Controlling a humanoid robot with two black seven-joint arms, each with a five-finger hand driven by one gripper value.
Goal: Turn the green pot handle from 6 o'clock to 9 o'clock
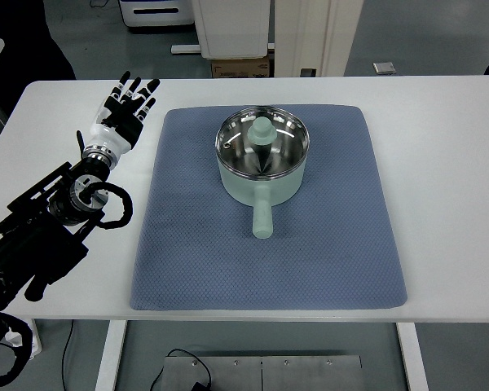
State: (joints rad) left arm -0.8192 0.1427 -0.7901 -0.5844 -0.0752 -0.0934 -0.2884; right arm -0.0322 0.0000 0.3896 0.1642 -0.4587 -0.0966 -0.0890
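Note:
A pale green pot [262, 171] with a glass lid and green knob [262, 129] stands on a blue mat [342, 228] at the middle of the table. Its straight handle [262, 218] points toward the near edge, at 6 o'clock. My left hand [129, 104] is held above the white table to the left of the mat, well away from the pot, fingers spread and holding nothing. The left arm [57, 212] runs in from the lower left edge. No right arm shows.
The white table [440, 163] extends around the mat on all sides. Beyond its far edge stand white furniture legs and a cardboard box [241, 67] on the floor. Cables hang below the near edge.

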